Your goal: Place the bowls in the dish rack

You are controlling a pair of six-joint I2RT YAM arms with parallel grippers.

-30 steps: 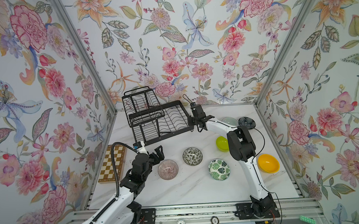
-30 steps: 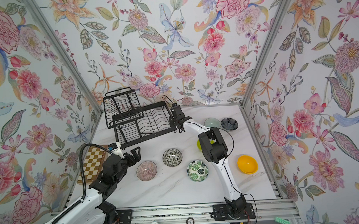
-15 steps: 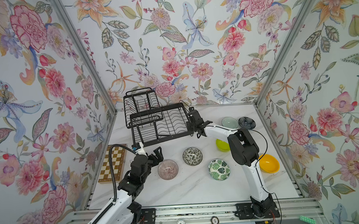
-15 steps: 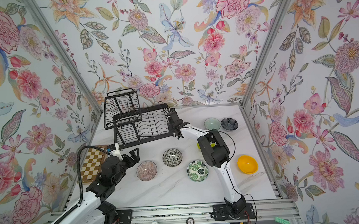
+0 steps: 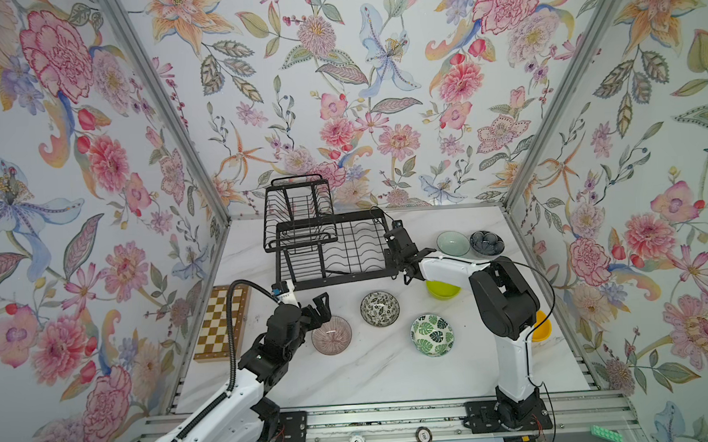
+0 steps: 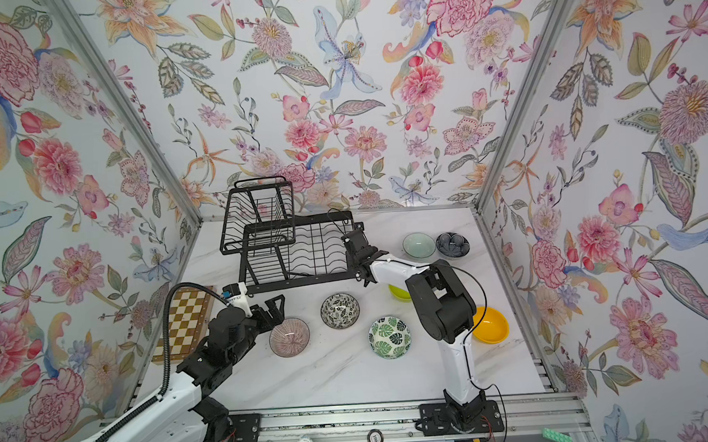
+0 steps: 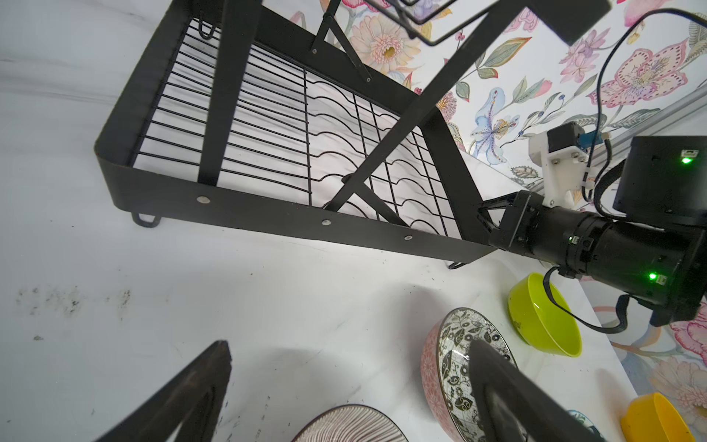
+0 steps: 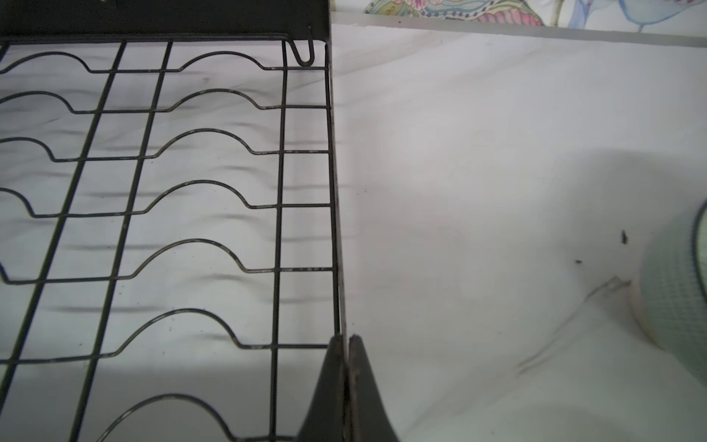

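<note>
Right hand (image 8: 347, 342) pinches the dish rack (image 5: 347, 278) rim (left hand (image 7: 348, 354) spread).

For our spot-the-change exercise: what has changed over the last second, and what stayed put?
The right gripper, shut on the right end of the dish rack, dragged it rightward and swung that end toward the front of the table. The left gripper stayed open near the pink bowl; no bowl moved.

dish rack (image 5: 333, 252): black wire, two-tier, far-left of table (image 5: 373, 375) | pink ribbed bowl (image 5: 331, 335), black-and-white bowl (image 5: 380, 308), leaf-print bowl (image 5: 432, 334): upright, mid-table | lime bowl (image 5: 443, 291): right of centre | orange-yellow bowl (image 6: 491, 327): right edge | celadon bowl (image 5: 452, 243), dark blue bowl (image 5: 486, 243): side by side, far-right corner
</note>
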